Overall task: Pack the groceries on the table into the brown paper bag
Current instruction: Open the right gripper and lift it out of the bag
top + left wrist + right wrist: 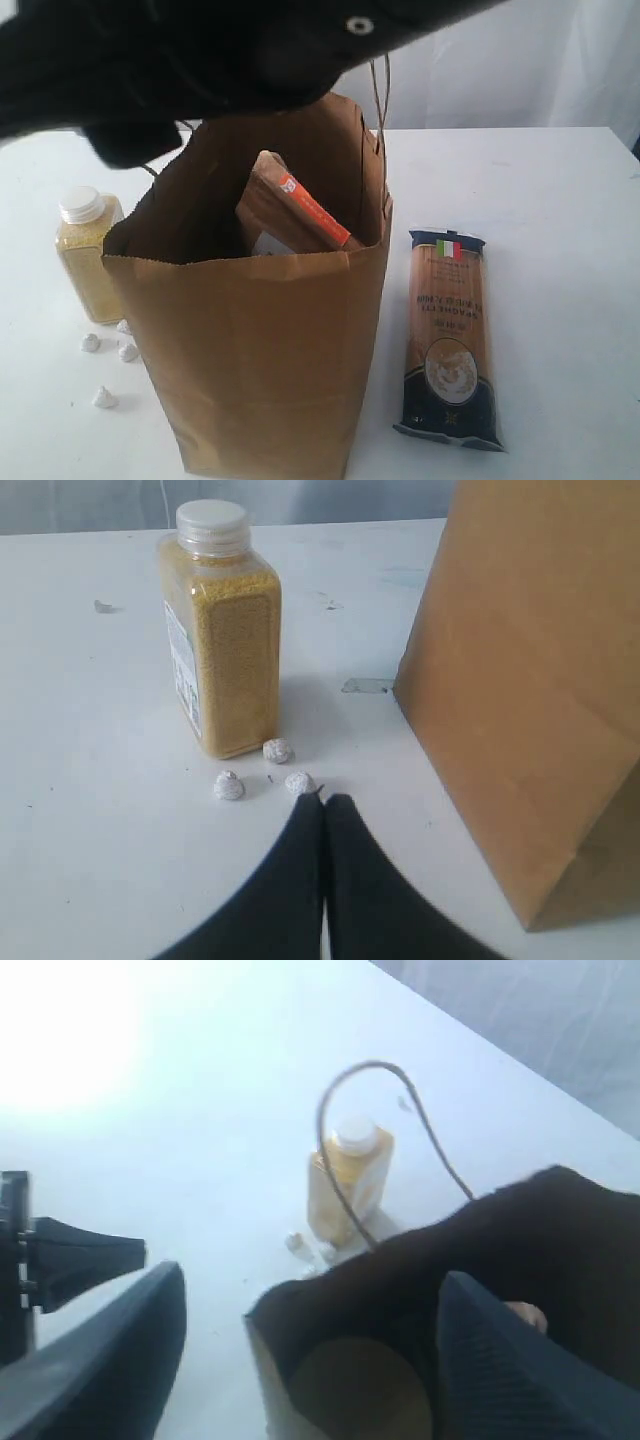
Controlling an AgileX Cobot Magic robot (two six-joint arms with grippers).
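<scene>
the packing was judged to be partway done. the brown orange-labelled pouch (300, 215) was seen leaning inside the brown paper bag (260, 360), which stood upright on the table (560, 200). a round yellowish shape (350, 1390) was made out low in the bag's mouth from the right wrist view, but what it was could not be told. two groceries lay outside. the yellow-grain bottle (88, 255) stood just beside the bag on the left arm's side, with small white lumps (105, 398) scattered at its foot. the dark-blue spaghetti packet (448, 340) lay flat near the bag on the other side. the right gripper (312, 1290) was held over the bag's opening, fingers partly spread, nothing clamped between them. the left gripper (324, 805) was pressed together, empty, low over the table and pointed toward the bottle. the next move was judged to call for that claw to be parted, so that the bottle could be taken round its body, lifted clear of the rim and lowered beside the pouch.
</scene>
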